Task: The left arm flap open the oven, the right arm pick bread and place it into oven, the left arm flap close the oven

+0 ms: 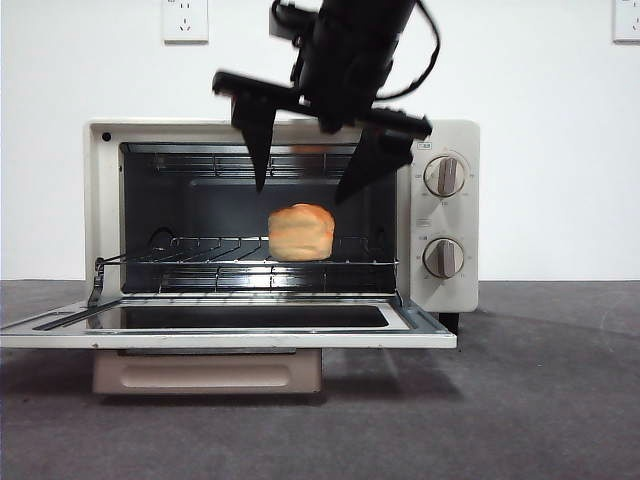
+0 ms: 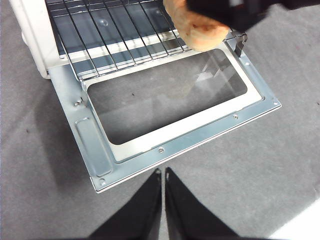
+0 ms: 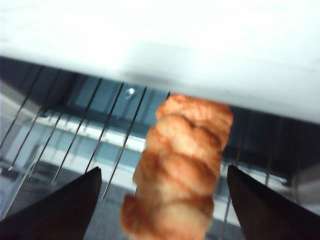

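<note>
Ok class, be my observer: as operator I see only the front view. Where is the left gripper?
Observer: The left gripper hangs over the table just beyond the open oven door, jaws shut.
Operator: Is the bread as short as it looks?
Observer: No; the right wrist view shows a long, knobbly loaf running front to back.
Operator: Is the right gripper touching it?
Observer: No; its jaws stand open, one either side of the loaf.
</note>
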`<state>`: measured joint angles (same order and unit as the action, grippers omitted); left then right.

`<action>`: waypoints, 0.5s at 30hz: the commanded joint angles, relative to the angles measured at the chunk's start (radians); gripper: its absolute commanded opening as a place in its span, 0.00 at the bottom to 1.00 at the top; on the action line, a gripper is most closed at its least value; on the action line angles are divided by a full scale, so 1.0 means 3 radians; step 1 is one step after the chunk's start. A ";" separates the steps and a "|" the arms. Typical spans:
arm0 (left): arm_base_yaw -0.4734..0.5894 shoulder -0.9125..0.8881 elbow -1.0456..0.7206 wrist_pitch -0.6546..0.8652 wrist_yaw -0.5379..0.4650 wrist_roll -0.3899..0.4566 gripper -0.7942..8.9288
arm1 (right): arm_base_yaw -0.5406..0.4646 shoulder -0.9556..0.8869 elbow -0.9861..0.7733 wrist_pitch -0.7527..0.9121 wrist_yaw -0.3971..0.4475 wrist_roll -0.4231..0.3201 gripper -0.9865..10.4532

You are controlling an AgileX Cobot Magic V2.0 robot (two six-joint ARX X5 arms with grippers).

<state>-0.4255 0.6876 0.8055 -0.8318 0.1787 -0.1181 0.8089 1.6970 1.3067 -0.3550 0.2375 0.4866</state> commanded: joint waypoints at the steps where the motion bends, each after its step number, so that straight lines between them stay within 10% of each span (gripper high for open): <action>1: -0.0010 0.0015 0.0017 0.0027 -0.0009 0.0031 0.10 | 0.0085 -0.0097 0.0076 -0.0156 -0.0001 -0.0075 0.44; 15: -0.0009 0.0015 0.0017 0.0058 -0.0009 0.0028 0.10 | 0.0278 -0.1128 0.0075 -0.1033 -0.0259 -0.1066 0.44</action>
<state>-0.4255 0.6876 0.8055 -0.8265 0.1787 -0.1181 0.8860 1.3575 1.3071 -0.6575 0.1661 0.2211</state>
